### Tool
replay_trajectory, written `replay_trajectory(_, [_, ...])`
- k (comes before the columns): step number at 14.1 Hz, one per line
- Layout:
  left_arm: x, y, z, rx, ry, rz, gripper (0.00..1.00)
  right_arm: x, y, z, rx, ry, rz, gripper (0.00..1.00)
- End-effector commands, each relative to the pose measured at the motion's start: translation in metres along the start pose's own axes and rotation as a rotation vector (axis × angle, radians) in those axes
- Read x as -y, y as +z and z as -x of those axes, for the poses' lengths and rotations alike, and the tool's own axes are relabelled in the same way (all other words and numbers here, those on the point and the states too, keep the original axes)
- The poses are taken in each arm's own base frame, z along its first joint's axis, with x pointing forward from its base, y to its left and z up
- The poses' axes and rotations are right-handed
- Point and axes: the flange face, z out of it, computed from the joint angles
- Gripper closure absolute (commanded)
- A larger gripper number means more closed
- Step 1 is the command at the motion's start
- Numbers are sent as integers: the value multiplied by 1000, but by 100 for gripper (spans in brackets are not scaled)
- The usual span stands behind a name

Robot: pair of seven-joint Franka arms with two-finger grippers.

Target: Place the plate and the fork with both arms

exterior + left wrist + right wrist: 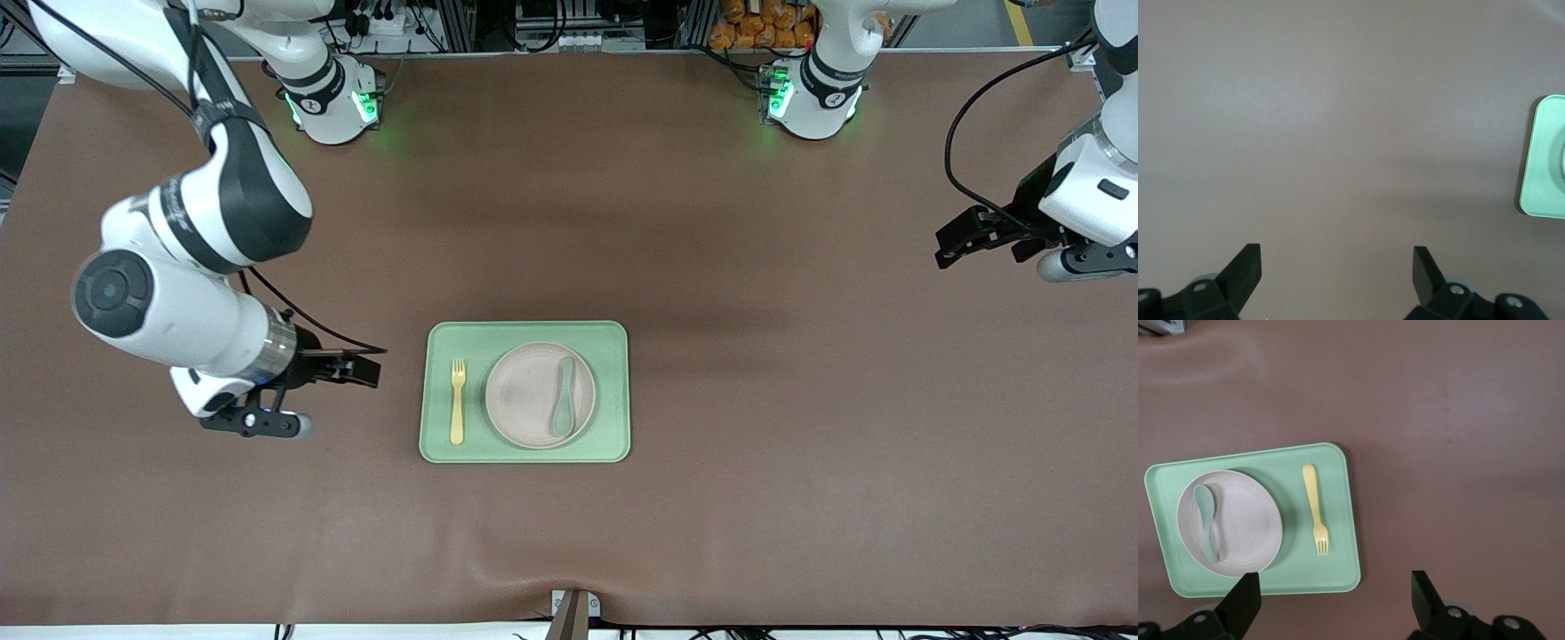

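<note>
Front view: fork [458, 402] on tray [524, 333] beside plate [533, 391], toward right arm's end, long axis pointing away from camera; right end effector [356, 369] just off that tray edge, wide and empty; left end effector [960, 244] well apart, wide and empty.

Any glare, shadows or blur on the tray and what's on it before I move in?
Front view: even light, no glare on the tray, plate or fork; a soft dark band on the table beside the tray. Right wrist view: sharp, plate shadows the tray toward the fork. Left wrist view: only a tray corner shows, slightly soft.
</note>
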Motion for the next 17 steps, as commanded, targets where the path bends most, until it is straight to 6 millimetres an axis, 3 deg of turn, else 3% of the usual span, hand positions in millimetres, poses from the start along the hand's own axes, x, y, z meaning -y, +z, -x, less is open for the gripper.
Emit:
replay_trajectory(1, [-3, -3, 3, -20, 22, 18, 0, -17, -39, 15, 11, 6, 43, 0])
replay_trajectory(3, [-10, -4, 5, -22, 36, 19, 0, -16, -83, 23, 26, -11, 58, 0])
replay_trajectory(7, [-12, -11, 4, -38, 39, 24, 0, -48, -158, 55, 5, -34, 83, 0])
replay_trajectory(11, [-16, -14, 3, -52, 43, 42, 0, -101, -197, 91, 47, 39, 19, 0])
replay_trajectory(13, [-24, -12, 5, -47, 58, 43, 0, -101, -200, 112, 47, 38, 34, 0])
replay_trajectory(17, [-36, -10, 3, -55, 78, 45, 0, -106, -201, 135, 36, 41, 52, 0])
